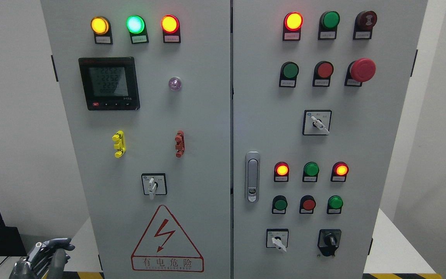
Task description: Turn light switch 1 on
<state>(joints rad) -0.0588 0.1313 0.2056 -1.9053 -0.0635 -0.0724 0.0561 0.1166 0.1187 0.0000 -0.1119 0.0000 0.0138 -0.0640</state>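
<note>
A grey control cabinet (215, 128) with two doors fills the head view. On its left door, amber (100, 25), green (135, 24) and red (170, 23) lamps glow above a digital meter (109, 83) and a rotary switch (153, 184), with a lightning warning triangle (167, 240) below. The right door carries lit red lamps, push buttons, a red mushroom button (362, 70) and a door latch (252, 176). The left robot hand (47, 257) hangs at the lower left, fingers relaxed, clear of the cabinet.

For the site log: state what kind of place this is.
Probably an industrial electrical or plant room. A grey two-door control cabinet fills the view, carrying lit indicator lamps, a digital power meter, a red emergency-stop button and a high-voltage warning triangle. The left hand shows at lower left.
</note>
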